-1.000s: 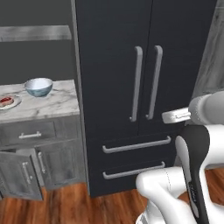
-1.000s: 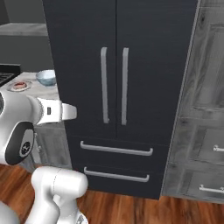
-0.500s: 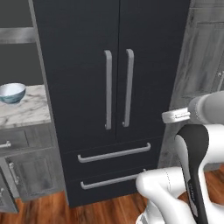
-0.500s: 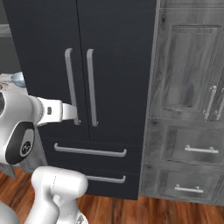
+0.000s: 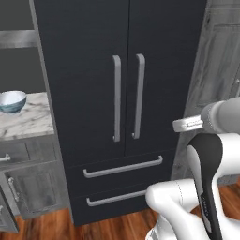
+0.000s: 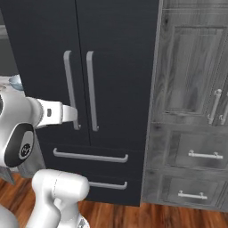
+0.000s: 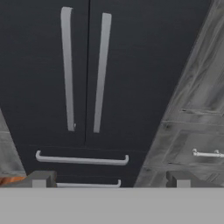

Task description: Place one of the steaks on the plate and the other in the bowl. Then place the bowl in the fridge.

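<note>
Fridge (image 5: 93, 70) doors shut (no visible lettering), claw (image 7: 109, 178) open

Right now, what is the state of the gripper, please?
Gripper: open, holding nothing, facing the closed fridge.

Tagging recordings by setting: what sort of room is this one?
Most likely a home kitchen: a tall black fridge with double doors and two drawers, grey wood cabinets beside it, and a marble counter holding a bowl.
</note>
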You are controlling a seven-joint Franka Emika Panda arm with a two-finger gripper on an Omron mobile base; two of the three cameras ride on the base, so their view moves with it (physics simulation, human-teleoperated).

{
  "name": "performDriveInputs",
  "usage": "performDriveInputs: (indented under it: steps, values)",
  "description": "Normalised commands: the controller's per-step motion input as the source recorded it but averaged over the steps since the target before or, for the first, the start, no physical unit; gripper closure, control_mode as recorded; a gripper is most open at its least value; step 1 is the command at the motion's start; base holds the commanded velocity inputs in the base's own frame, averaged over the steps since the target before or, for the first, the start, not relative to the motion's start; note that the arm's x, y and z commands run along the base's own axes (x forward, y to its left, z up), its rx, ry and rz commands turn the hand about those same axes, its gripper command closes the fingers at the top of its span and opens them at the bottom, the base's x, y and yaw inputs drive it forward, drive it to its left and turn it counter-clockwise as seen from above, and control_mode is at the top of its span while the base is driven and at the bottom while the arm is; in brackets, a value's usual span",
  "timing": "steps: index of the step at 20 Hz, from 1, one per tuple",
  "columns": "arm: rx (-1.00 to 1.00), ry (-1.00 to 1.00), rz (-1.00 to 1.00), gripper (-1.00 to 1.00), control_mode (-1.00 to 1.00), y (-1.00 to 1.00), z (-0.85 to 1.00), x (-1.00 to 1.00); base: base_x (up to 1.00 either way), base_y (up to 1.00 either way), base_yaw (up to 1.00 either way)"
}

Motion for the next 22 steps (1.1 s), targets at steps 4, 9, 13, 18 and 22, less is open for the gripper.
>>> performDriveInputs:
  steps: [4,9,13,18,22]
  values:
    - [0.0,0.0,0.0,-1.0,1.0,0.0,0.0,0.0,0.03,0.01,0.01]
    - [0.0,0.0,0.0,-1.0,1.0,0.0,0.0,0.0,0.02,0.07,0.05]
    - [0.0,0.0,0.0,-1.0,1.0,0.0,0.0,0.0,-0.06,0.03,0.06]
    - [0.04,-0.05,0.06,-1.0,-1.0,0.03,0.0,-0.05,0.0,0.0,0.0]
    - [0.01,-0.03,0.01,-1.0,-1.0,0.05,0.0,0.48,0.0,0.0,0.0]
